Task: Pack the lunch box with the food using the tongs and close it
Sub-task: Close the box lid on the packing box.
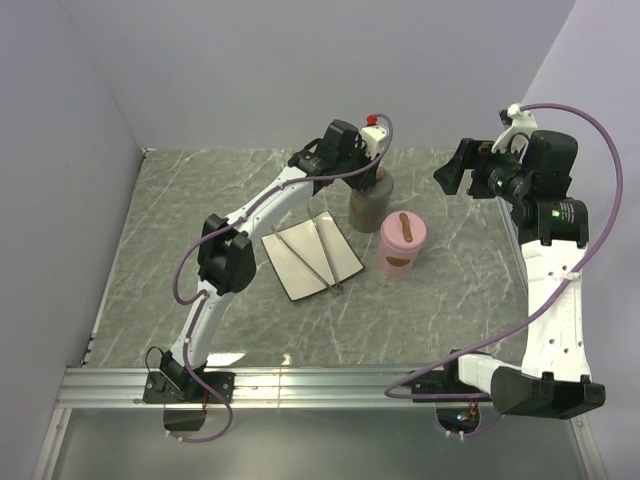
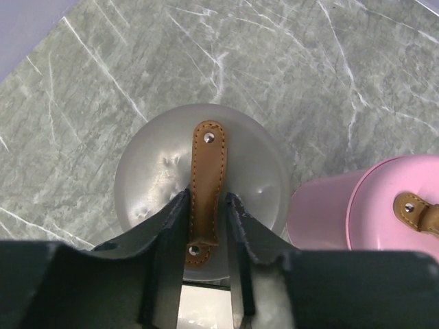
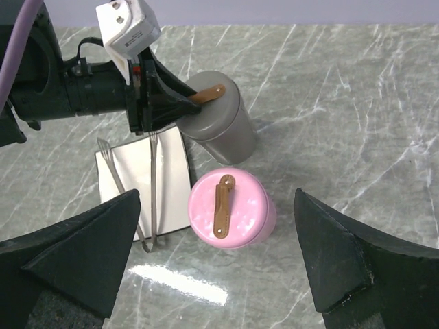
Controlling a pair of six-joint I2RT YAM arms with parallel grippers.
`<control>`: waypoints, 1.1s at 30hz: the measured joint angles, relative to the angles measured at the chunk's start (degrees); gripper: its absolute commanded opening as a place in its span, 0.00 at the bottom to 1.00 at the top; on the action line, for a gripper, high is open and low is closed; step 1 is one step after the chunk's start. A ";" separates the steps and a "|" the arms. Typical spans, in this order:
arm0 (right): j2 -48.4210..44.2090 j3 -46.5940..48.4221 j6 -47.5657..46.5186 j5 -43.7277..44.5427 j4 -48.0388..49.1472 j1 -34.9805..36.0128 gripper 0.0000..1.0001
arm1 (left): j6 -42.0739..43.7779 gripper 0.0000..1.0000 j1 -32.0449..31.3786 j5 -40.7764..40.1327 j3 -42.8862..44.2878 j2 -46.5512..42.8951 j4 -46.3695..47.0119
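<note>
While the left claw (image 2: 207, 197) straddles the grey canister's (image 2: 151, 178) brown strap (image 2: 206, 164), fingers narrowly apart, grip unclear, the right claw (image 3: 216, 205) gapes wide and empty; the tongs (image 3: 152, 192) lie on the white tray (image 1: 290, 275).

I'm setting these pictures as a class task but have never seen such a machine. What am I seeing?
It is a robot: two arms bolted at the near edge of a table. One picture looks down from above and behind; the others come from a camera on each wrist, so the dark shapes at their bottom edges are that arm's jaws. On the table stand a grey tub and a pink tub, each lid bearing a brown strap, and a white tray with metal tongs on it. The left arm reaches over the grey tub, jaws either side of its strap; whether they pinch it is unclear. The right arm is raised, jaws wide open, empty.
</note>
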 measured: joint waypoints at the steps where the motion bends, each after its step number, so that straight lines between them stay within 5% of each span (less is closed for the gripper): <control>1: 0.13 -0.02 0.00 -0.24 0.00 0.00 0.99 | -0.02 0.35 -0.04 0.00 0.00 0.00 0.00; 15: 0.85 -0.07 0.02 -1.42 0.07 0.00 0.98 | -0.15 0.52 -0.52 0.07 0.11 -0.02 0.00; 33: 1.01 -0.09 0.00 -2.19 0.07 0.00 0.96 | -0.22 0.49 -0.90 0.31 0.07 -0.68 -0.02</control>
